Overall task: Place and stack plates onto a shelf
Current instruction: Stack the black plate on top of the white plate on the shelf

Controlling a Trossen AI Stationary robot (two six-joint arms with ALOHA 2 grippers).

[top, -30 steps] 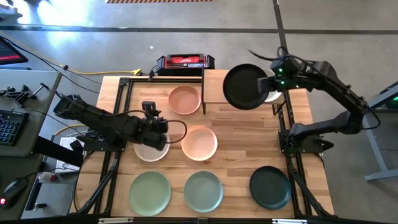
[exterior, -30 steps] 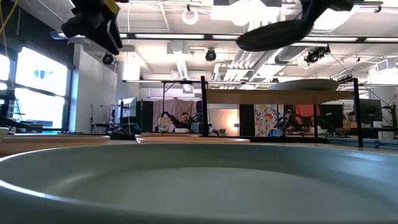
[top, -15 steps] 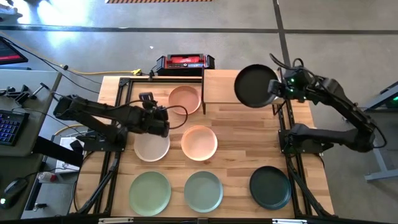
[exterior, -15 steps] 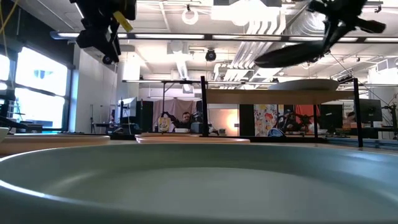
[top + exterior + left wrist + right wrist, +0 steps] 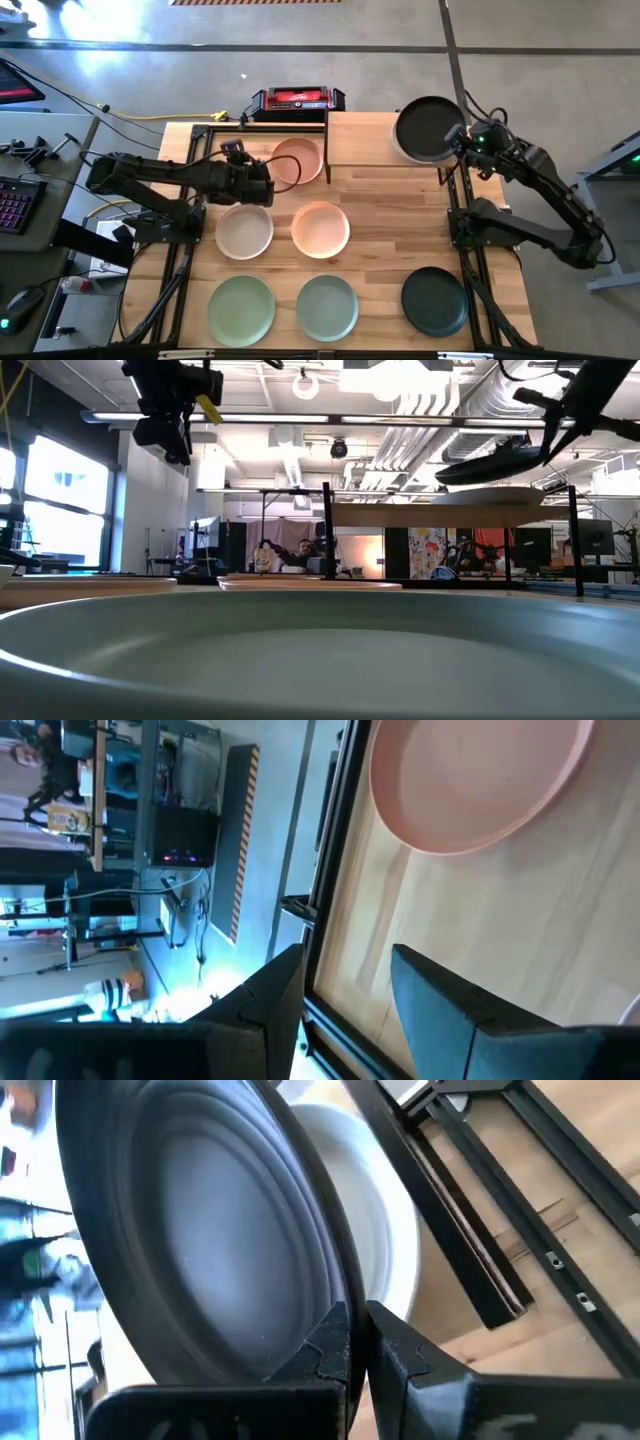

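Observation:
My right gripper (image 5: 462, 138) is shut on the black plate (image 5: 428, 128), which hangs over the right end of the shelf (image 5: 360, 140). A cream plate (image 5: 385, 1220) lies on the shelf just under the black one (image 5: 495, 460). My left gripper (image 5: 262, 180) is open above the table, by the near left of the terracotta pink plate (image 5: 297, 160), which also shows in the left wrist view (image 5: 470, 780). Another cream plate (image 5: 244, 230) lies flat on the table near it. My right gripper (image 5: 357, 1315) pinches the black plate's rim (image 5: 335, 1295) on its right side between the two fingers, reaching in from the table's right. The plate is lifted clear and slightly tilted, its held side higher, a little above the cream plate on the shelf.
Flat on the tabletop lie a peach plate (image 5: 320, 228), a light green plate (image 5: 241, 308), a sage plate (image 5: 327, 306) and a dark green plate (image 5: 435, 300). A red and black device (image 5: 297, 100) sits at the far edge. The shelf's left half is bare.
My right gripper has carried the black plate toward the table's right and lower, from over the shelf's middle to above the cream plate on it, and the plate has tipped closer to level. My left gripper has moved from over the cream plate toward the far edge, near the pink plate.

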